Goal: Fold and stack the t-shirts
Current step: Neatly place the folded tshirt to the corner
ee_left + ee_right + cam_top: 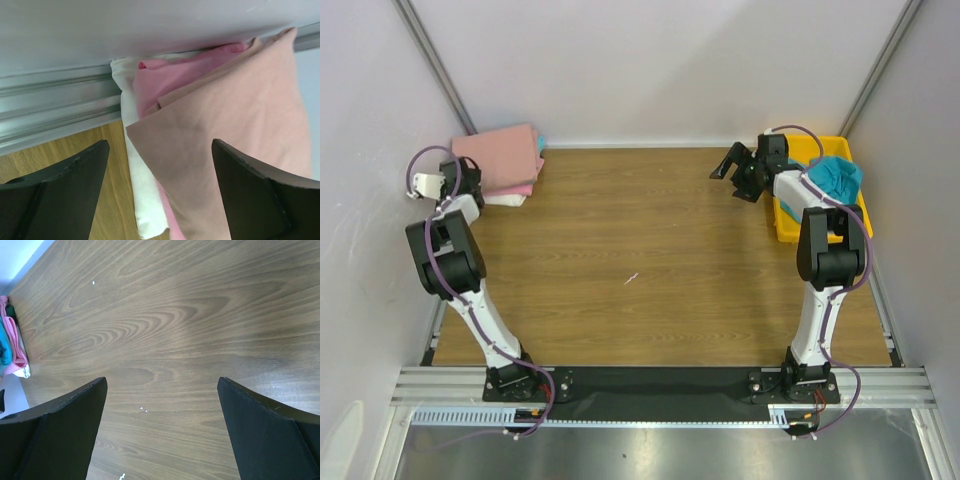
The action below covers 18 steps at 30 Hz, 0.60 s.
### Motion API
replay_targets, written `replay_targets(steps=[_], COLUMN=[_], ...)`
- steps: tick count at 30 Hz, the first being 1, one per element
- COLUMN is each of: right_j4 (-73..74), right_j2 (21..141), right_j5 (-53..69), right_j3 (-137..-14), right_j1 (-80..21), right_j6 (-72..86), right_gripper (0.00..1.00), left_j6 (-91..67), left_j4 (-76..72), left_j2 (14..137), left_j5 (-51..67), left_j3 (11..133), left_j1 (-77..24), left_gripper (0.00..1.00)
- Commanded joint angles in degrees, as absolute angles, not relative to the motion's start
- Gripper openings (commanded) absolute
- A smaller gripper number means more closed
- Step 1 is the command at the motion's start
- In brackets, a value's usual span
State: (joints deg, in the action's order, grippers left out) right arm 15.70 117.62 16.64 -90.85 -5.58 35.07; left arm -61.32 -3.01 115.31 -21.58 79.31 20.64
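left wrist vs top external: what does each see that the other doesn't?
Left wrist only: the layers up close, with the dusty-pink shirt on top, the bright pink shirt under it and the white shirt lowest, seen between the fingers of the open left gripper.
Top external only: the yellow tray at the right with a teal shirt in it, and the open right gripper beside it over the table.
Both: the folded stack in the far left corner, on the wooden table.
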Motion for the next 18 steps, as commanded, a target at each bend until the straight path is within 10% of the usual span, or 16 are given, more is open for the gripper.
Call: replay_targets(steps=[1,18], right_j4=[16.1,17.5], right_j2=[116.5,117.8], right_j5=[15.6,14.5], right_j3=[-92.5,-94.4], right_j1=[-6.1,-6.9], right_j6=[35.6,36.3], right_gripper=[1.0,1.0], left_j6=[-63.1,-60.0], left_j4=[-6.1,-12.0], left_j2=[116.5,121.5], left_j5=[-20.6,-18.6], left_j3=[82.1,87.1], left_j1=[21.4,22.4], left_gripper=[0.88,0.22])
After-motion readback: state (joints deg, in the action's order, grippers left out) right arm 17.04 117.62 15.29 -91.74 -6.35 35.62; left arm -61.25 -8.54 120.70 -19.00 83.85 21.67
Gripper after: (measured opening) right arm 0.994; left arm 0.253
